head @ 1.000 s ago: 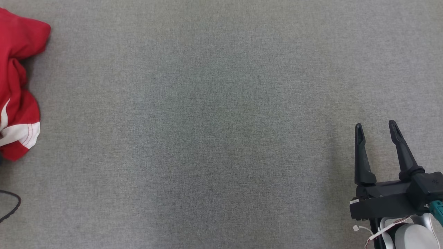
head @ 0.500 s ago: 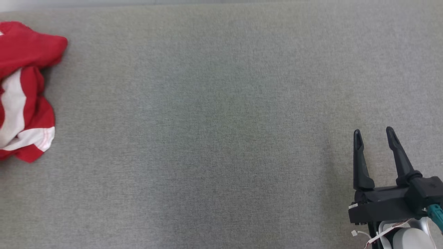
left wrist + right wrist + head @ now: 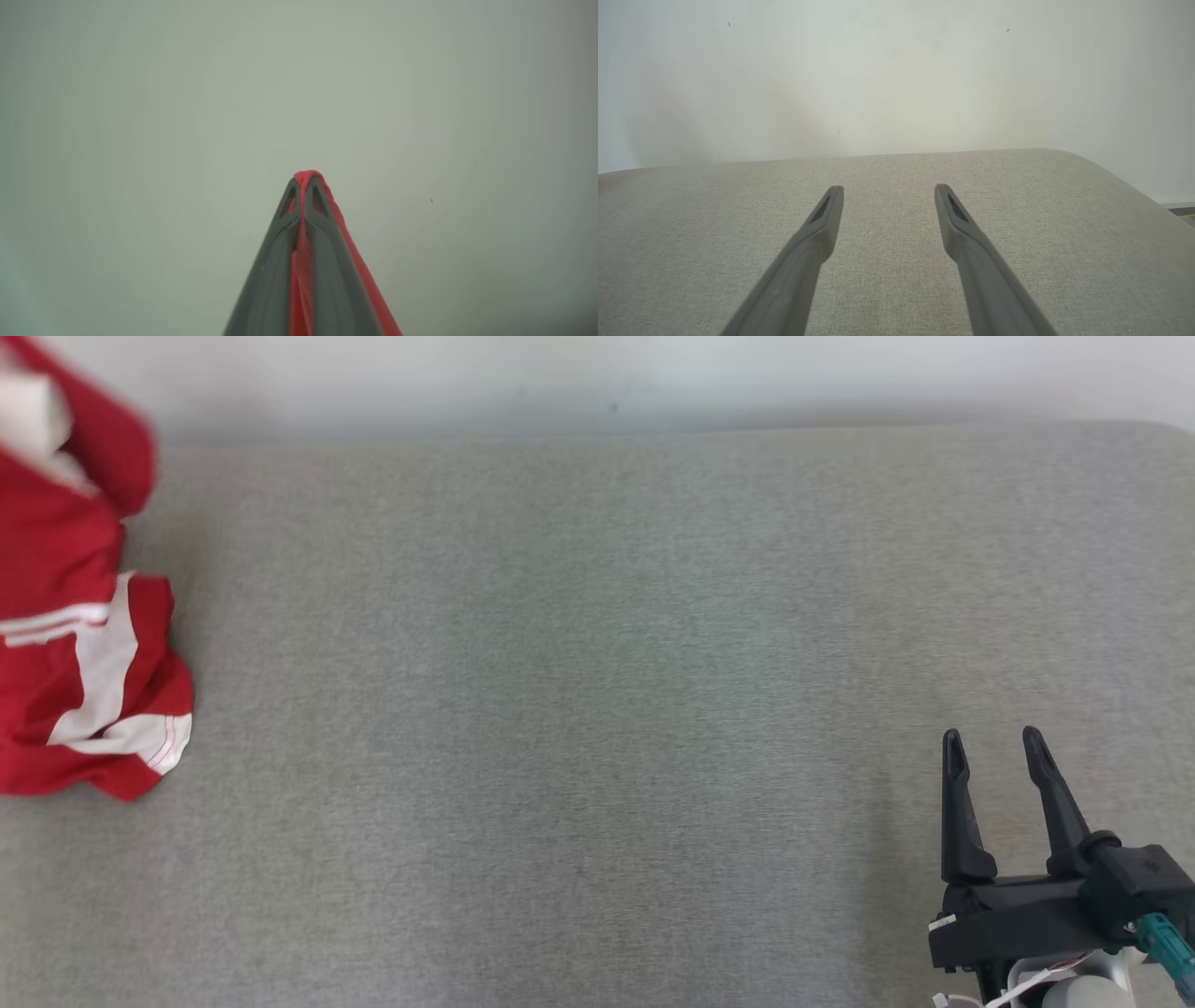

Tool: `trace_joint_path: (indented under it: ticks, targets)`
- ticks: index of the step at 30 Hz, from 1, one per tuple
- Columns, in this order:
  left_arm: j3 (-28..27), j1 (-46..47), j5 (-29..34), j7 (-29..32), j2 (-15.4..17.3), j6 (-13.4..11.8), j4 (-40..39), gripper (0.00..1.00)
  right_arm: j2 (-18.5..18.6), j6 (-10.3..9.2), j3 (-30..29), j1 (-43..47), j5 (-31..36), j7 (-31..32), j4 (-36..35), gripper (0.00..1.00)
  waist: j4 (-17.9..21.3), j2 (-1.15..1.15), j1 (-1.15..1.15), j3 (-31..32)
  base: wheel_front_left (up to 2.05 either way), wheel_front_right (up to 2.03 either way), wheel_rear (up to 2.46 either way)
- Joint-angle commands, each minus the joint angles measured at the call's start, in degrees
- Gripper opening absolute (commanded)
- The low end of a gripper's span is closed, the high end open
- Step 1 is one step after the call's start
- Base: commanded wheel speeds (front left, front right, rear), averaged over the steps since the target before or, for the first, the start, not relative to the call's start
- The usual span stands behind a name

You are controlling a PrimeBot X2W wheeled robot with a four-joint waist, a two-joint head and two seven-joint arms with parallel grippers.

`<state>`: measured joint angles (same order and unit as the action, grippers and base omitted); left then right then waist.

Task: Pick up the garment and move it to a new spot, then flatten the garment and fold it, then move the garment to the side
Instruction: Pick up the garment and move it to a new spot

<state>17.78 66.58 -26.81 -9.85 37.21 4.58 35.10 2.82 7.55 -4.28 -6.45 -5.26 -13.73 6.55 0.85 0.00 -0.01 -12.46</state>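
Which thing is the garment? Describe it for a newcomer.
Start from the wide grey fabric surface. At its left side in the head view is a crumpled red garment. Bright red cloth with white stripes sets it apart from the black right gripper at lower right.

Left edge of head frame cutting off red-and-white garment (image 3: 75, 653); full outline not showing. Upper part, at upper left corner, smearing with motion blur, white patch there reading indistinctly. Lower right corner clipping right gripper (image 3: 991, 747) base and teal connector (image 3: 1167, 947). In left wrist frame, left gripper (image 3: 303, 184) fingers and pinched fold of garment running off bottom edge. Bottom edge of right wrist frame cropping both finger bases. Dark specks (image 3: 1008, 30) on wall (image 3: 896, 70) appearing too small to identify.
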Motion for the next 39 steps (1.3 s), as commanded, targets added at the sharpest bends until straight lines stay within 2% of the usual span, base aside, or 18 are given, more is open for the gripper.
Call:
trace_joint_path:
  ticks: [1, 6, 10, 17, 20, 24, 29, 35, 39]
  targets:
    - [0.92, 1.77, 0.92, 0.76, -1.04, 0.3, -1.54, 0.0, 0.11, -0.12, 0.08, 0.57, -0.61, -0.53, 0.57, 1.0, 1.44, 0.0, 0.01, 1.25, 0.0, 0.0, 0.0]
    - [4.94, 6.13, 1.86, 4.52, -4.72, 0.84, -6.85, 0.0, 0.11, -0.12, 0.97, 0.32, -2.23, -1.23, 2.46, 1.0, 4.6, 0.0, 0.01, 2.25, 0.0, 0.0, 0.0]
    - [7.7, 7.5, 1.37, 6.77, -8.9, 1.23, -10.02, 0.0, 0.11, -0.12, 1.47, 0.78, -3.35, -1.47, 3.45, 1.0, 7.68, 0.0, 0.01, 2.56, 0.0, 0.0, 0.0]
    - [11.73, 5.45, -0.19, 7.89, -16.83, 0.83, -14.7, 0.0, 0.1, -0.12, 1.01, 1.47, -3.77, -1.42, 3.13, 1.0, 13.27, 0.0, 0.01, 2.93, 0.0, 0.0, 0.0]
    - [12.98, 3.07, -0.91, 7.93, -19.09, -0.06, -16.89, 0.0, 0.1, -0.12, 1.0, 1.87, -3.87, -1.42, 3.01, 1.0, 15.14, 0.0, 0.01, 3.0, 0.0, 0.0, 0.0]
    - [14.23, -1.06, -1.7, 7.88, -20.53, -1.04, -19.24, 0.0, 0.11, -0.12, 0.39, 2.38, -3.78, -1.42, 2.59, 1.0, 16.37, 0.0, 0.01, 3.01, 0.0, 0.0, 0.0]
    - [14.64, -7.41, -3.21, 7.5, -20.41, -2.64, -21.4, 0.0, 0.09, -0.12, -0.08, 3.06, -3.62, -1.43, 2.41, 1.0, 16.28, 0.0, 0.01, 3.26, 0.0, 0.0, 0.0]
    - [14.31, -21.75, -6.03, 5.73, -19.42, -6.43, -24.11, 0.0, 0.1, -0.12, -0.26, 3.53, -3.52, -1.43, 2.71, 1.0, 14.52, 0.0, 0.01, 3.54, 0.0, 0.0, 0.0]
    - [14.26, -32.2, -6.73, 3.44, -17.11, -8.73, -23.47, 0.0, 0.1, -0.12, 0.16, 3.39, -3.45, -1.43, 3.04, 1.0, 13.53, 0.0, 0.01, 3.57, 0.0, 0.0, 0.0]
